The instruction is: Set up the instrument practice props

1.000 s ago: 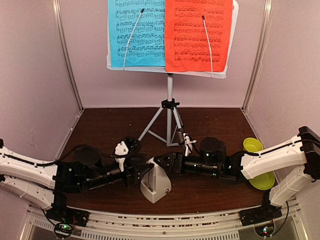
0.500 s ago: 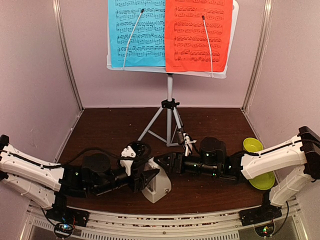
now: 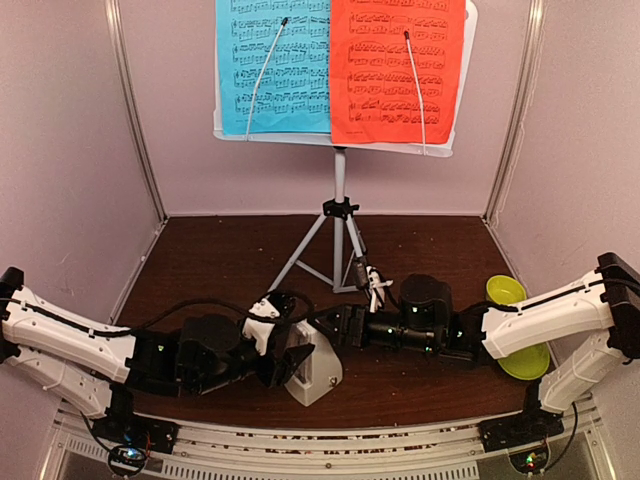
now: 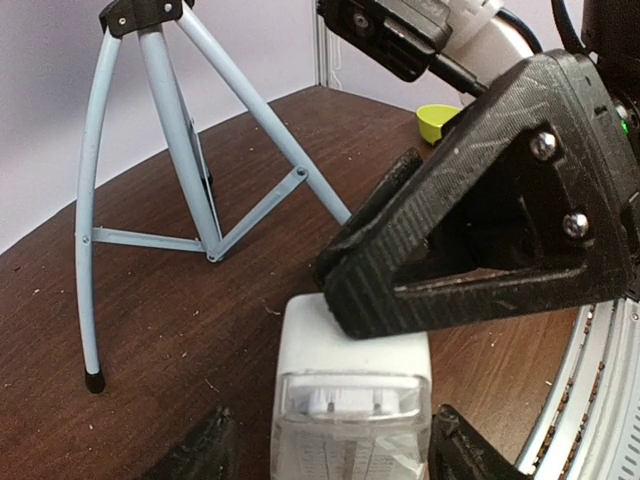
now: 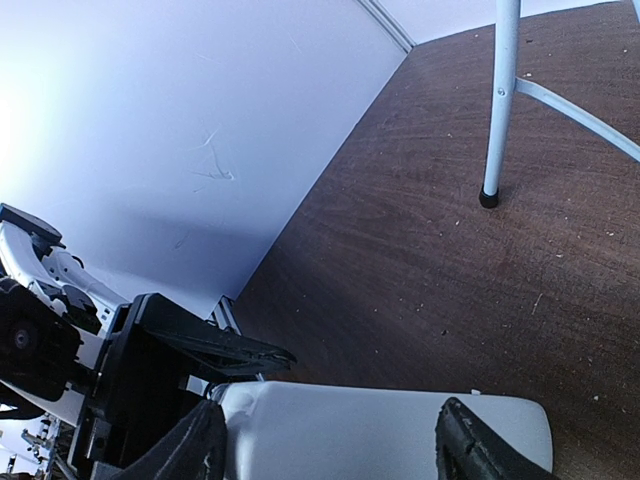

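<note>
Metronome [image 3: 312, 368] sits between left tool's [image 4: 330, 448] parted fingers, right tool [image 5: 330, 440] gripping it.

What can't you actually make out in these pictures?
- Top view: the music stand, its upper part cut off by the picture's top edge.
- Top view: the green dishes, partly hidden behind the right arm.
- Left wrist view: the metronome, its markings too blurred to read.
- Right wrist view: whether the right gripper actually pinches the metronome; the contact is unclear.

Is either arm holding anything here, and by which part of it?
The right jaws appear to clamp the white metronome by its sides near the top. The left jaws straddle it lower down, open and not gripping.
</note>
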